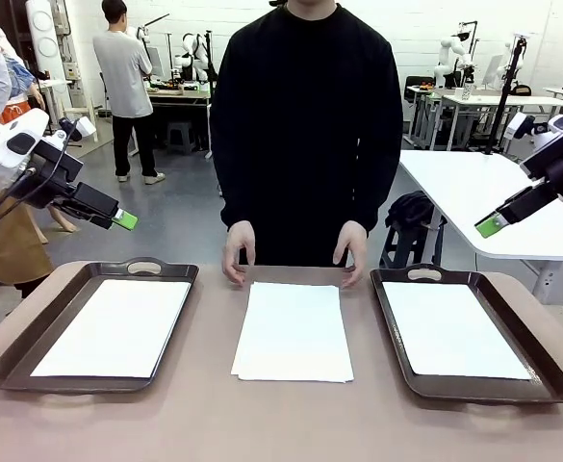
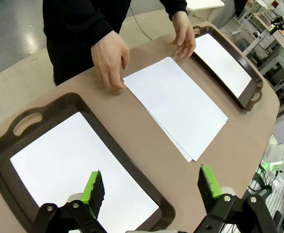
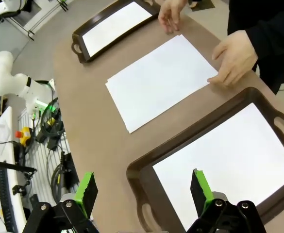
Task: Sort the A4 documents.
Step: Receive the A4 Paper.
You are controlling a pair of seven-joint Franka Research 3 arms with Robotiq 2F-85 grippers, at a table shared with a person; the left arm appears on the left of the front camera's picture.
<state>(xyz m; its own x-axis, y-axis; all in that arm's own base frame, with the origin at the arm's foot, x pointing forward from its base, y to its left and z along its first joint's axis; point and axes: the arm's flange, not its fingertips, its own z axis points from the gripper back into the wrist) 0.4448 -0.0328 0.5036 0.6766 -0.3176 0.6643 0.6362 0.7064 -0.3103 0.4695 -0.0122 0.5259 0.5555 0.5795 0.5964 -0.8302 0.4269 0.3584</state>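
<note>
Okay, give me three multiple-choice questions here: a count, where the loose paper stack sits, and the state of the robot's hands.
1. How many dark brown trays are on the table? A) one B) two C) three
2. Where is the loose stack of A4 documents? A) in a tray B) on the table between the trays C) over the near edge
3. The robot's left hand and right hand are: A) both open, holding nothing B) both shut on paper C) one shut on a tray handle
Answers: 1 B, one tray on each side; 2 B, bare tabletop surrounds the stack; 3 A, both show spread fingers with nothing between.
</note>
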